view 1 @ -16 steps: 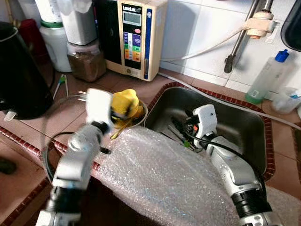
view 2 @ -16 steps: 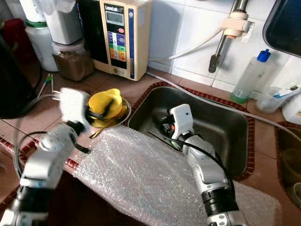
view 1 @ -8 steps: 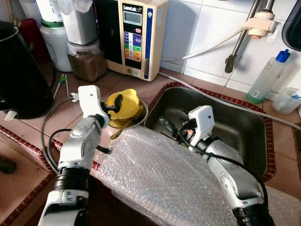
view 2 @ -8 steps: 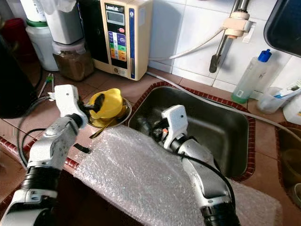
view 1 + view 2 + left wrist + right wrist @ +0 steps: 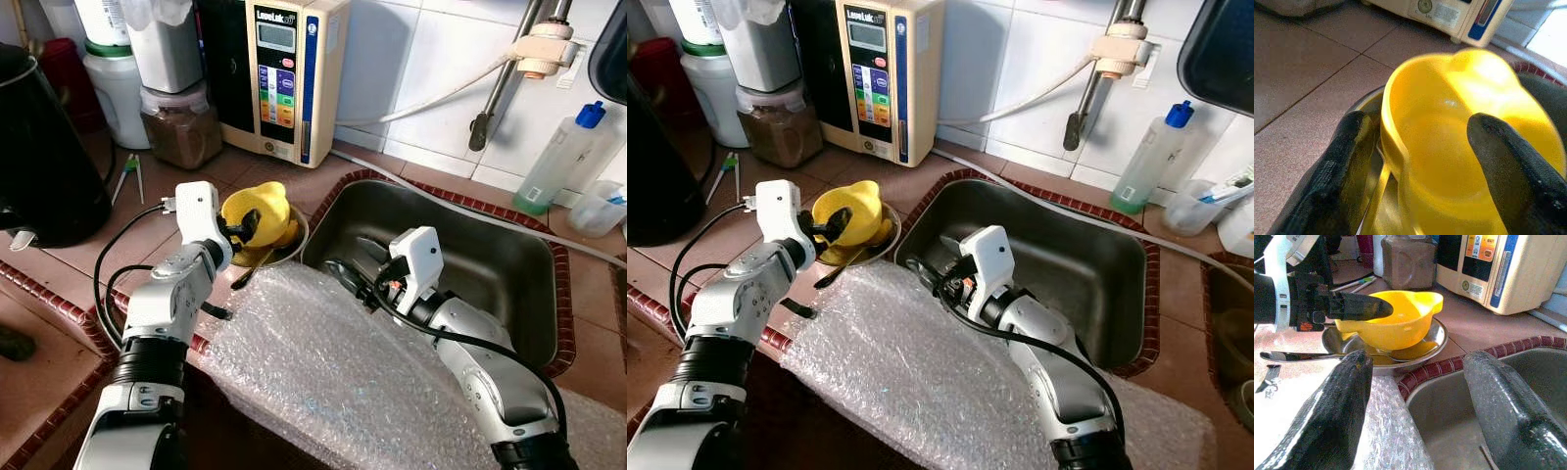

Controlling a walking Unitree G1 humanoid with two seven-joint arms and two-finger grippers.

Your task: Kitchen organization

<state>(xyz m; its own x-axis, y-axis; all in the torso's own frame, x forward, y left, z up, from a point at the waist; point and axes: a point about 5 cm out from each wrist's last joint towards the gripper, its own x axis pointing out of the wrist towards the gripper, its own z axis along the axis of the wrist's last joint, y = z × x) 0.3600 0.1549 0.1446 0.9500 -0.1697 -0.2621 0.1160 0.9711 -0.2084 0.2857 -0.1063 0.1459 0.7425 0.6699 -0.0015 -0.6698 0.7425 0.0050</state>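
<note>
One yellow bowl (image 5: 260,213), one steel dish (image 5: 1422,345), one spoon (image 5: 1308,356), one sink (image 5: 509,259).

You see a yellow bowl (image 5: 257,214) left of centre in the left eye view, a plastic one with a pouring lip, sitting tilted inside a shallow steel dish (image 5: 1426,340) on the tiled counter. A metal spoon (image 5: 1298,356) lies in the dish under the bowl, its handle sticking out past the rim. The dish sits just beside the sink's (image 5: 509,264) left edge, which fills the centre right of the frame.
</note>
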